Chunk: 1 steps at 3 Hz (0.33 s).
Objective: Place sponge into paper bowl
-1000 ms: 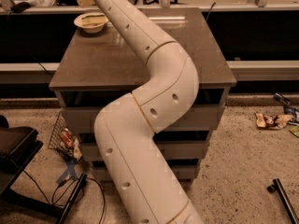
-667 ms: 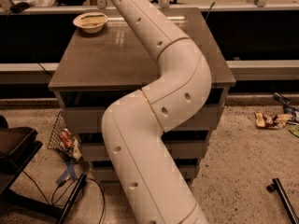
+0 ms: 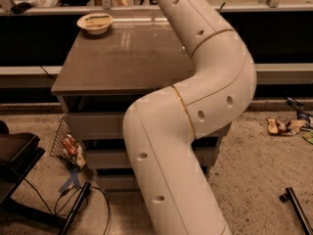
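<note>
Pincer cut off above frame, open or closed unknown. Sponge [image 3: 98, 19] in paper bowl [image 3: 94, 30], tabletop [image 3: 122, 58] far-left corner; arm [image 3: 215, 82] hides right edge.

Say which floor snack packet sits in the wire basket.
The reddish packet at picture left, on the paper bowl's side; the other packet lies loose on the floor at right. The pincer is out of view, past the top edge.

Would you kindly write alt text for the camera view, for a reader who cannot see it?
A thick white robot arm rises from the bottom of the frame, bends over a grey-brown table and leaves the top edge, so its end effector is out of view. At the table's far left corner sits a paper bowl with the sponge inside.
</note>
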Tool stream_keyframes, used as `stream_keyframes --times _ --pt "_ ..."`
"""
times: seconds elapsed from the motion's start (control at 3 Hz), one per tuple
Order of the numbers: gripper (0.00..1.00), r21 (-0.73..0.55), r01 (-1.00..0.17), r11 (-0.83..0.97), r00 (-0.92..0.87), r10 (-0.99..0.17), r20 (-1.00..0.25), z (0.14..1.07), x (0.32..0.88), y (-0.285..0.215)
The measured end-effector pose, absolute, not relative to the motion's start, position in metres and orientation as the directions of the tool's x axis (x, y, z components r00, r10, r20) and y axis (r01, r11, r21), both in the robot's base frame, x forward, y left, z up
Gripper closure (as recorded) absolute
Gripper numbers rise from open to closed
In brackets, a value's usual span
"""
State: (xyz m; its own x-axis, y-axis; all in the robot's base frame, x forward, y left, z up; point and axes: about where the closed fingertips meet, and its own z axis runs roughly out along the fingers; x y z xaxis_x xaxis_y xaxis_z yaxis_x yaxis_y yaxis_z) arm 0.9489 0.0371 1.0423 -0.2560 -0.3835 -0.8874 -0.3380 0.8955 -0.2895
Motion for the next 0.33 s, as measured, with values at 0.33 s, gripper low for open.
stream_keyframes --times 0.33 --pt "0.0 -0.31 -0.29 0.906 -0.296 -0.393 -0.871 1.0689 0.9273 -0.0102"
